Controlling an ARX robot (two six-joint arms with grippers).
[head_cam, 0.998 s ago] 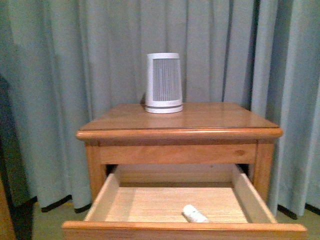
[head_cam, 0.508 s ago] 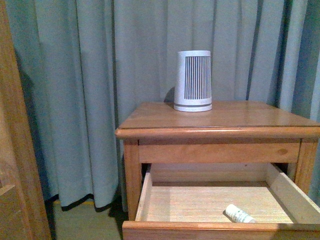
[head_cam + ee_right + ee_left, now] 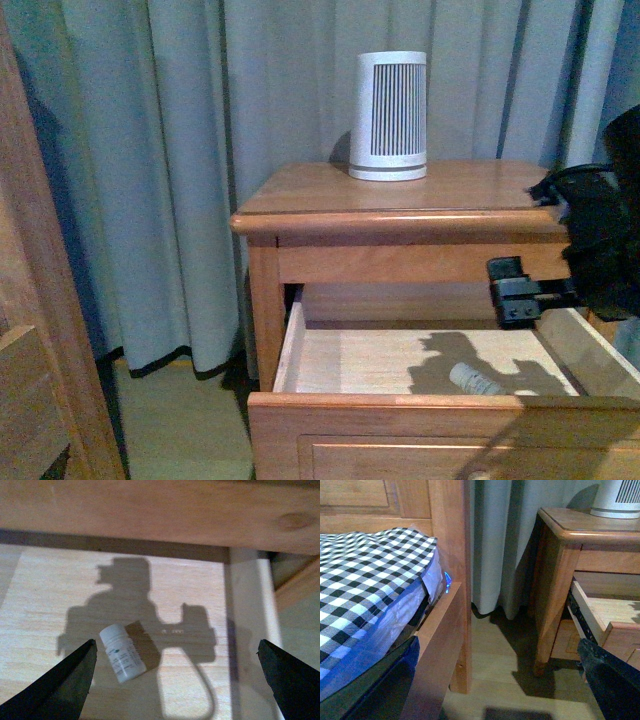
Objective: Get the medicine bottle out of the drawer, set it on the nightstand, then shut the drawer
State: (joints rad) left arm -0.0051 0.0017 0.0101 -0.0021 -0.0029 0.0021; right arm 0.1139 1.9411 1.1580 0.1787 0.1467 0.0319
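In the front view, the drawer (image 3: 440, 435) stands pulled out of the table (image 3: 400, 190), and the frame's lower edge cuts off its front panel. The medicine bottle (image 3: 477, 380) lies on its side on the pale drawer floor, near the front right and partly in shadow. The right tool (image 3: 515, 292) hangs above the drawer. Its arm is a dark blur cut by the frame edge, and its spread cannot be read here. A ribbed device (image 3: 388, 115) stands at the back of the table top.

In the left wrist view, the left tool (image 3: 497, 680) is spread wide and grips nothing. One finger (image 3: 612, 682) shows clearly, while the other merges with the darkness under a checked bed cover (image 3: 365, 570). Only the table's corner and a slice of the drawer show.

In the right wrist view, only the tips of the right tool's fingers (image 3: 65, 680) show, set wide apart. The bottle lies between them, nearer one finger and touching neither. Its label is too small to read.
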